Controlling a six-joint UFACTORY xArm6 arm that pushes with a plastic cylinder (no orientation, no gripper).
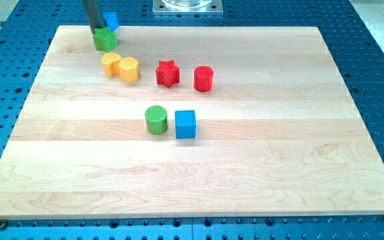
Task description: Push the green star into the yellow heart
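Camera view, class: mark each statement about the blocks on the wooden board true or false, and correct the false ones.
1. My tip is at the green star, near the view's top left. True.
2. The green star lies below the yellow heart in the view. False: it lies above the heart, with a small gap between them.
3. The red star sits to the left of the red cylinder. True.
4. The blue cube is to the left of the green cylinder. False: it is right beside it on the right.
5. A yellow block sits against the heart's right side. True.
6. A blue block lies by the board's bottom edge. False: it is at the top edge, behind the rod.
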